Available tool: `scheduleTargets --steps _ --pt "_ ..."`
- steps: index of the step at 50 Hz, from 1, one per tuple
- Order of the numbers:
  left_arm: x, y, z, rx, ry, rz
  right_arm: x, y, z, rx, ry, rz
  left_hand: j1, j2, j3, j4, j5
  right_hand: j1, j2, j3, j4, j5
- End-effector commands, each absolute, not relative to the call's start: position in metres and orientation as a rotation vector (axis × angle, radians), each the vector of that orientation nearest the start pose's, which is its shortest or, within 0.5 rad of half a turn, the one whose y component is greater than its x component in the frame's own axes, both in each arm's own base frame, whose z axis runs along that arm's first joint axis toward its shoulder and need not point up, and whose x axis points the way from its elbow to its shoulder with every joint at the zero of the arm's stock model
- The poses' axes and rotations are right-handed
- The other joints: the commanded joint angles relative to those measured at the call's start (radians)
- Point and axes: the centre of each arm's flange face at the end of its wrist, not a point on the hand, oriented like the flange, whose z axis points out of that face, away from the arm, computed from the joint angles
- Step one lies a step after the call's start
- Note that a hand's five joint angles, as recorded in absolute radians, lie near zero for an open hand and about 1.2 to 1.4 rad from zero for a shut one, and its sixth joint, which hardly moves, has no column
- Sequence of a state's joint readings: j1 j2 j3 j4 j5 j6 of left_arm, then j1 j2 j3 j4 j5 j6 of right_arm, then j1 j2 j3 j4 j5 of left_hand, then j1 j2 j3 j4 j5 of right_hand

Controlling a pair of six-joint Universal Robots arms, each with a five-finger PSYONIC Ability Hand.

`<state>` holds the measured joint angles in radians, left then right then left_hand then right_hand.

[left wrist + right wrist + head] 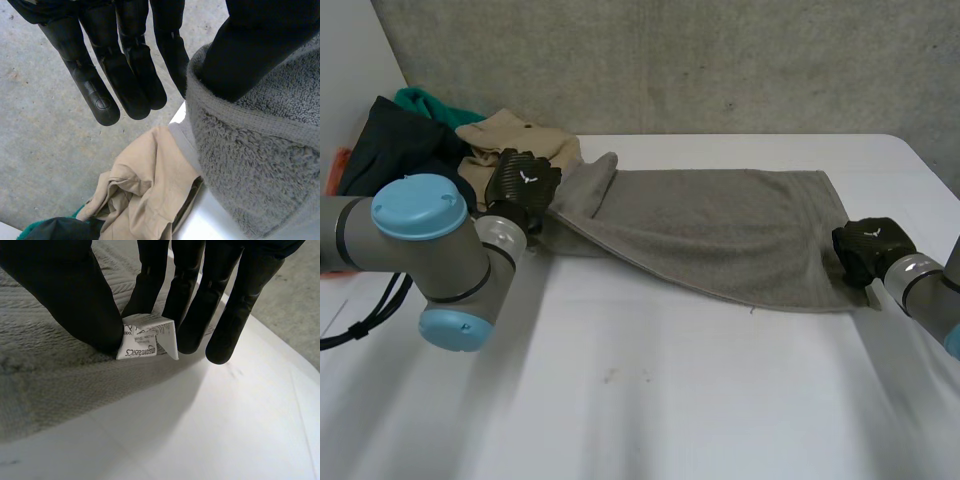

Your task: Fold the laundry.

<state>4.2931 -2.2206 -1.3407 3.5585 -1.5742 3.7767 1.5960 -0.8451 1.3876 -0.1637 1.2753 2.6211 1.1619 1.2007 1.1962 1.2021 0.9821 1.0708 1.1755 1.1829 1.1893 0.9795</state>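
Observation:
A grey towel (720,225) lies spread across the white table (670,400), running from my left hand to my right hand. My left hand (523,182) holds the towel's left end a little off the table. In the left wrist view the towel (250,165) wraps round the thumb while the fingers (120,75) stay straight beside it. My right hand (868,248) rests on the towel's near right corner. There the thumb (75,295) and fingers pinch the towel (45,365) at its white care label (147,337).
A pile of clothes sits at the table's back left: a beige garment (510,135), a dark one (395,145) and a green one (425,98). The beige garment (145,195) lies just beyond my left hand. A concrete wall runs behind the table.

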Motion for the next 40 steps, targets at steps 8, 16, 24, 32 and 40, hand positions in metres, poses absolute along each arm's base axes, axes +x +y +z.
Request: scheduleTargets --steps 8,16,24,32,40 --pt "-0.292 -0.331 0.175 1.054 1.895 -2.101 0.163 -0.351 0.171 -0.927 2.449 -1.773 0.234 0.196 0.2 0.194 0.24 -0.213 -0.318 -0.325 -0.332 -0.296" --pt "-0.292 -0.332 0.176 1.05 1.891 -2.105 0.164 -0.336 0.149 -0.956 2.476 -1.668 0.234 0.196 0.2 0.194 0.24 -0.595 -0.7 -0.707 -0.714 -0.679" --pt "-0.293 -0.332 0.176 1.051 1.889 -2.108 0.163 -0.343 0.129 -1.005 2.475 -1.677 0.234 0.196 0.2 0.194 0.24 -0.563 -0.668 -0.675 -0.682 -0.646" --pt "-0.293 -0.333 0.177 1.049 1.886 -2.111 0.165 -0.352 0.12 -1.026 2.455 -1.713 0.234 0.196 0.2 0.194 0.24 -0.496 -0.6 -0.608 -0.614 -0.579" --pt "-0.293 -0.332 0.175 1.053 1.892 -2.105 0.166 -0.361 0.113 -1.027 2.461 -1.714 0.234 0.196 0.2 0.194 0.24 -0.416 -0.521 -0.528 -0.535 -0.5"
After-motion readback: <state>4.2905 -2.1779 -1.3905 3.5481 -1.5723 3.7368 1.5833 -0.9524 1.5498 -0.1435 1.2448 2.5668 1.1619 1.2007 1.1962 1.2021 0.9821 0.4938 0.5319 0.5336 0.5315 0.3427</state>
